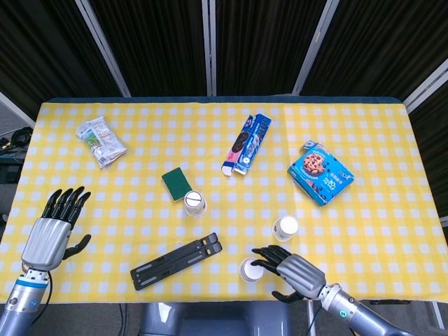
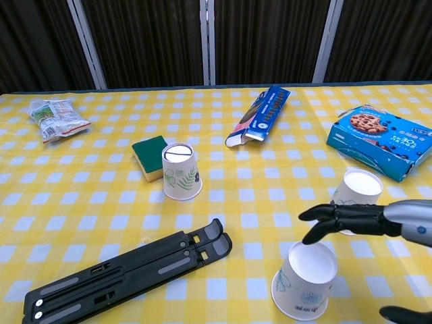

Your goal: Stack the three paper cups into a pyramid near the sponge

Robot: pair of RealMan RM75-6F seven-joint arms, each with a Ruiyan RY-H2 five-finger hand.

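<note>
One cup (image 1: 195,204) sits just beside the sponge (image 1: 176,183) — two others (image 1: 285,227) well apart.

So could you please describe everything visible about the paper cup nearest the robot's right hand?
The paper cup is white with a faint bluish floral print on its side. It stands upside down on the yellow checked tablecloth, flat base up, near the table's front edge. The right hand hovers just above and behind it, fingers spread over the base; no contact is evident. Another upturned cup stands apart behind it, and the black folding stand lies to its left.
</note>
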